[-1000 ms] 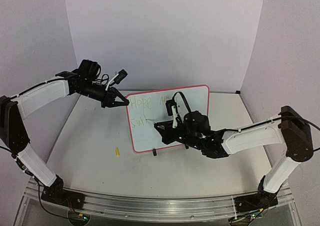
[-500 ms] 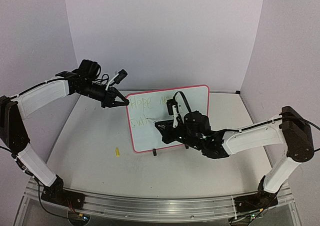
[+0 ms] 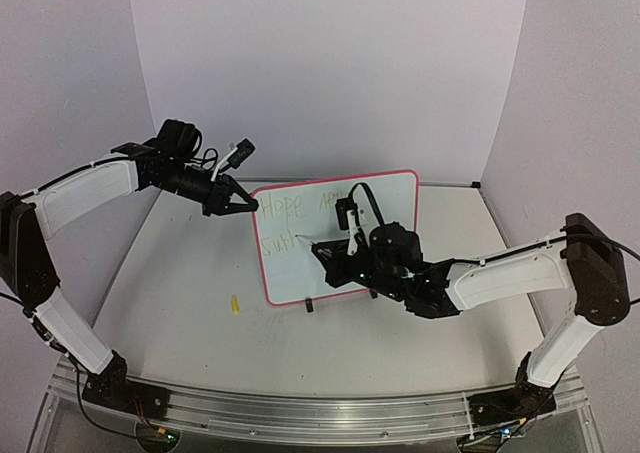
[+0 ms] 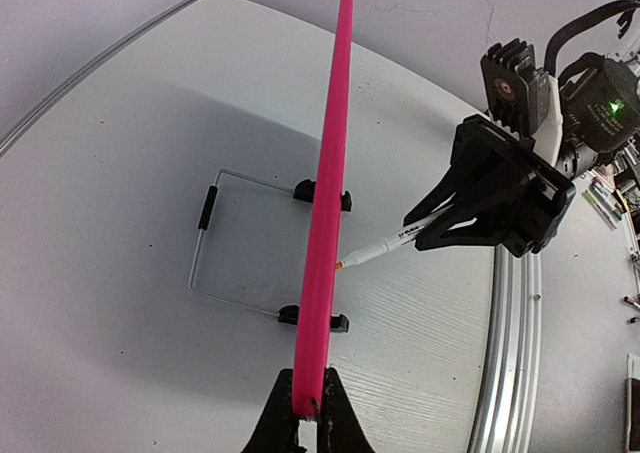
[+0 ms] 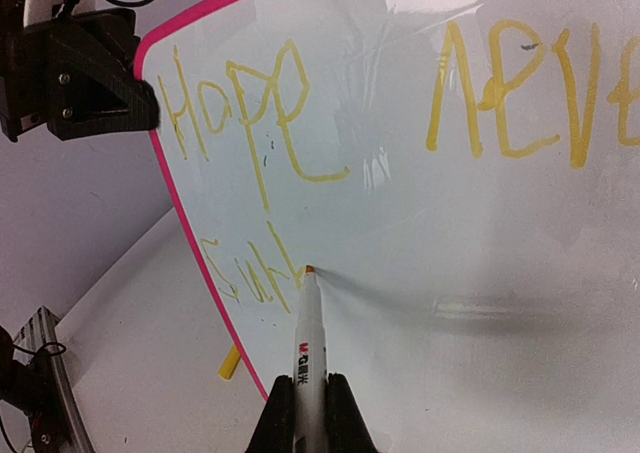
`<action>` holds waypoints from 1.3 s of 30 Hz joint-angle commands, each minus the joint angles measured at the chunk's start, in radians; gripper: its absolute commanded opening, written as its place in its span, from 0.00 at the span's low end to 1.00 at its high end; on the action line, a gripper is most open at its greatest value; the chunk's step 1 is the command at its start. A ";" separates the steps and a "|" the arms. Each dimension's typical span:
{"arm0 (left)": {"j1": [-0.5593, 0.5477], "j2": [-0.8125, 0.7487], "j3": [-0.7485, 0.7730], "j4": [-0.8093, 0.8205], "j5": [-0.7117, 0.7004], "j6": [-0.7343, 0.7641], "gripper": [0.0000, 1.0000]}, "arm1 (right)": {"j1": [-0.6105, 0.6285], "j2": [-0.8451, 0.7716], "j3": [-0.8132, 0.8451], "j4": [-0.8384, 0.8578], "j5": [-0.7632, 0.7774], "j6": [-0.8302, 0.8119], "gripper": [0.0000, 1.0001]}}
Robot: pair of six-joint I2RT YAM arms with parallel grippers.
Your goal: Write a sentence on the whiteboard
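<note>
The whiteboard (image 3: 395, 195) with a pink frame stands tilted on the table on two black clip feet. Yellow writing (image 5: 250, 113) reads "Hope neve" on the top line and a few letters (image 5: 245, 273) start the second line. My left gripper (image 3: 248, 204) is shut on the board's upper left frame edge (image 4: 322, 273). My right gripper (image 5: 303, 413) is shut on a white marker (image 5: 305, 343). Its orange tip touches the board just right of the second-line letters. The marker also shows in the left wrist view (image 4: 385, 245).
A yellow marker cap (image 3: 235, 304) lies on the table left of the board, also in the right wrist view (image 5: 229, 363). A wire stand (image 4: 230, 235) props the board from behind. A metal rail (image 3: 300, 403) runs along the near table edge.
My right gripper has moved the marker tip right and slightly up along the second line. The left gripper and the board have not moved.
</note>
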 commanded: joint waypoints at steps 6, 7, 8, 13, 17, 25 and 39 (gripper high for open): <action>-0.031 0.032 -0.012 -0.065 -0.045 0.022 0.00 | -0.011 -0.068 -0.016 0.006 0.023 -0.025 0.00; -0.031 0.031 -0.012 -0.065 -0.046 0.021 0.00 | -0.011 -0.081 -0.024 0.008 0.010 -0.033 0.00; -0.031 0.030 -0.012 -0.065 -0.046 0.022 0.00 | -0.011 -0.094 -0.032 0.009 -0.003 -0.040 0.00; -0.031 0.029 -0.012 -0.065 -0.046 0.022 0.00 | -0.013 -0.144 -0.077 0.013 -0.073 -0.069 0.00; -0.031 0.028 -0.012 -0.065 -0.046 0.021 0.00 | -0.016 -0.127 -0.084 0.014 -0.088 -0.060 0.00; -0.031 0.027 -0.012 -0.065 -0.048 0.021 0.00 | -0.017 -0.063 -0.039 0.013 -0.084 -0.060 0.00; -0.031 0.032 -0.012 -0.066 -0.049 0.021 0.00 | -0.031 -0.013 0.002 0.013 -0.058 -0.056 0.00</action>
